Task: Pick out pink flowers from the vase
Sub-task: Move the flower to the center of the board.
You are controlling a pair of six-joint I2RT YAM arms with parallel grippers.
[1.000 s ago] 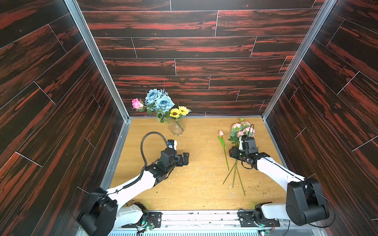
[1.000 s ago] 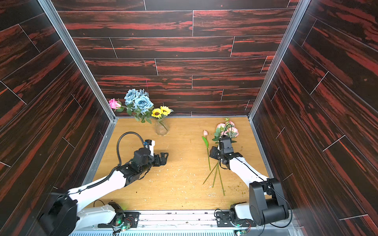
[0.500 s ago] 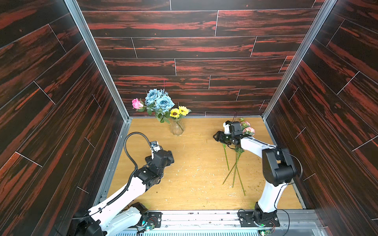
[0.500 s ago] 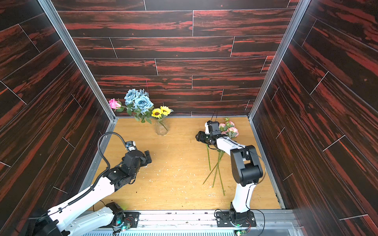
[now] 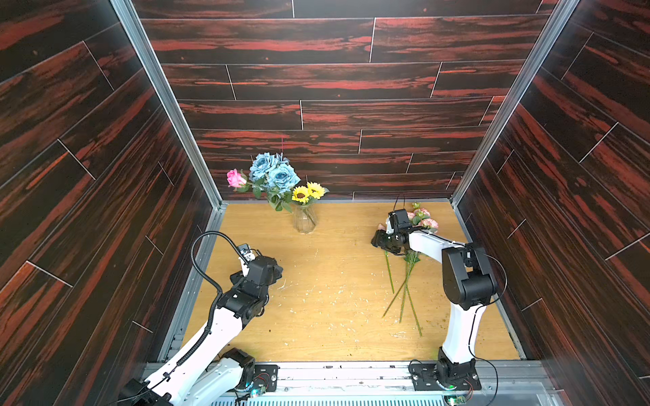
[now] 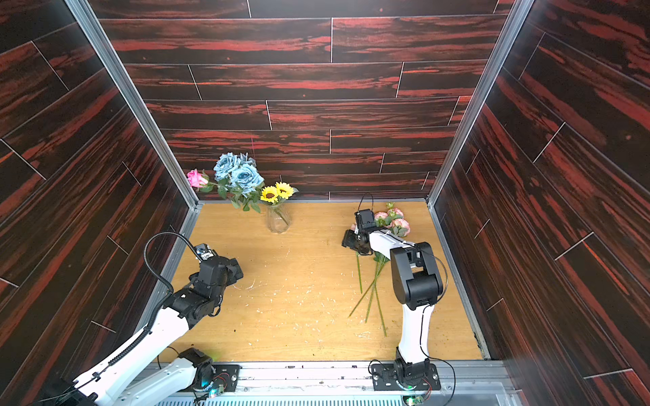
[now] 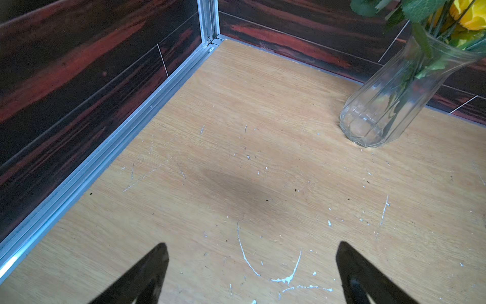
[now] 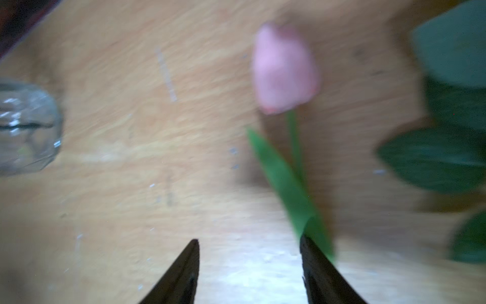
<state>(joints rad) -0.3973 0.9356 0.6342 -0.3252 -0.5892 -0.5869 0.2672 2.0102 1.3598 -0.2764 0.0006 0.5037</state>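
Pink sprays [image 5: 424, 219] and tulip bud [image 8: 285, 68] lay on the tabletop [image 5: 334, 281] at right of frame, stems fanned toward the lower edge. Looked like a drop pile, well clear of the vase [image 5: 304, 219] at upper centre. One pink rose [image 5: 235, 178] stood in the vase, leaning upper left beside blue roses [image 5: 274, 170] and sunflowers [image 5: 308, 191], so I judged the task unfinished. Right gripper [image 8: 249, 238] hovered by the tulip stem, jaws apart, nothing between them. Left gripper [image 7: 252, 244] was wide open and empty, lower left of the vase in both top views, probably staged for the rose. No readable labels or writing anywhere.
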